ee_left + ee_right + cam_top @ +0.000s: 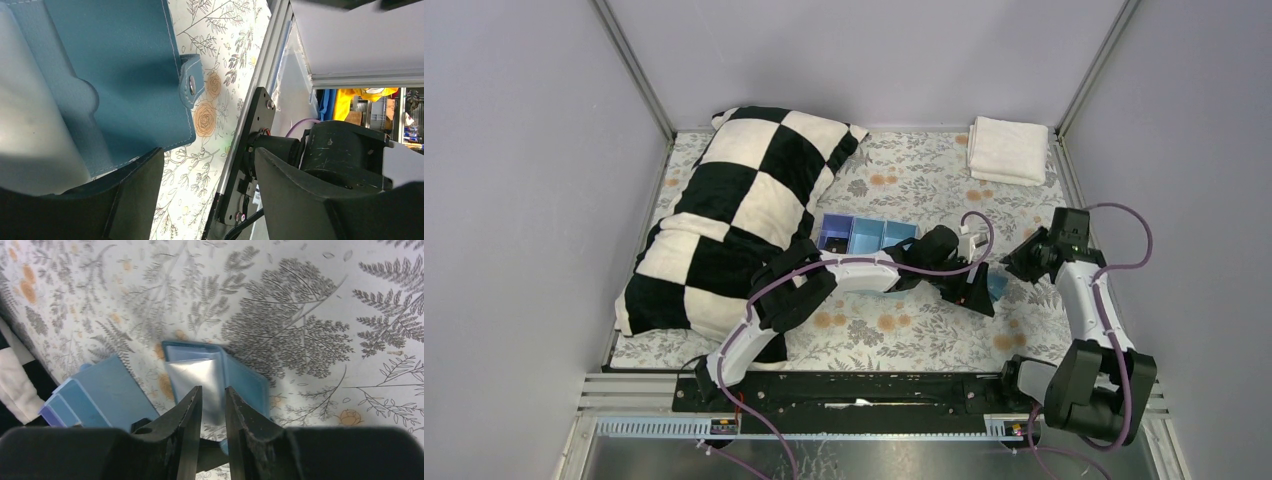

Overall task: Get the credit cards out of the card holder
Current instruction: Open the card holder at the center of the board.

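The left arm reaches far across the flowery cloth (904, 335) and bends low. The left gripper (207, 155) has its fingers wide apart, and one finger (135, 195) lies over a corner of the card holder (115, 65). The right arm bends in from the side, and the right gripper (212, 390) points down at the same spot. Its fingers are nearly together, with a thin gap. They pinch nothing. The blue card holder lies open on the cloth, just beside the blue tray (100, 390). A shiny plastic sleeve sits inside it.
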Controlling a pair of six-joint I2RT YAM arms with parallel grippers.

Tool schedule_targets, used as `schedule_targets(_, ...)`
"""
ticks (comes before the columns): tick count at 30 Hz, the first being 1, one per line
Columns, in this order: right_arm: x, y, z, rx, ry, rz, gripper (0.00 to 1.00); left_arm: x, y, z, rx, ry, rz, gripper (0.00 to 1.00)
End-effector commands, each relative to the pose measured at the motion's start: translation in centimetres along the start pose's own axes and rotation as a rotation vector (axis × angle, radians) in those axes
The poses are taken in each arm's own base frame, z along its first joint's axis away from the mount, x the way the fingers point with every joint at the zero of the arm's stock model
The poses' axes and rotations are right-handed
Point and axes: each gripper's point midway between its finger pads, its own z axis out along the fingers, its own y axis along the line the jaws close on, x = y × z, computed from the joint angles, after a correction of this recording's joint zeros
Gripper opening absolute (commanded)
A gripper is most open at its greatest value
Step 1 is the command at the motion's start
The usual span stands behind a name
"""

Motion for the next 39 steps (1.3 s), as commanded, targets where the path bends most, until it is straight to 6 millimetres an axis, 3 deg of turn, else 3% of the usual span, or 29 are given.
schedule_targets(1,2.2,-2.3,2.2,-0.016,0.069,0.043,0.30,-1.9,-1.9,-0.4,0.029,-0.051,0.099,0.72)
schedule_targets(4,4.0,-3.4,3.3,-0.006,0.127,0.071,0.28,-3.0,-2.8,-1.4,0.005,-0.073,0.156,0.73)
schedule_targets(9,4.9,-4.9,4.2,0.037,0.132,0.082,0.27,-5.5,-4.2,-4.6,-0.008,-0.149,0.156,0.78)
schedule_targets(13,5.3,-5.5,4.8,0.043,0.131,0.091,0.27,-7.9,-1.9,-7.1,-0.092,-0.249,0.085,0.80)
schedule_targets(16,5.6,-5.6,5.3,0.039,0.142,0.086,0.27,-8.4,0.1,-6.9,-0.195,-0.223,0.058,0.81)
schedule_targets(22,5.5,-6.1,5.9,0.056,0.143,0.066,0.27,-8.6,2.0,-6.3,-0.294,-0.148,0.099,0.86)
schedule_targets(27,5.4,-5.7,6.4,0.031,0.151,0.053,0.28,-7.0,3.6,-4.7,-0.297,0.001,0.131,0.89)
schedule_targets(33,5.5,-5.5,6.7,0.018,0.176,0.029,0.28,-6.8,6.5,-4.7,-0.381,0.000,0.128,0.89)
schedule_targets(39,5.4,-5.3,6.8,0.006,0.179,0.023,0.29,-6.5,6.5,-4.5,-0.353,0.009,0.126,0.88)
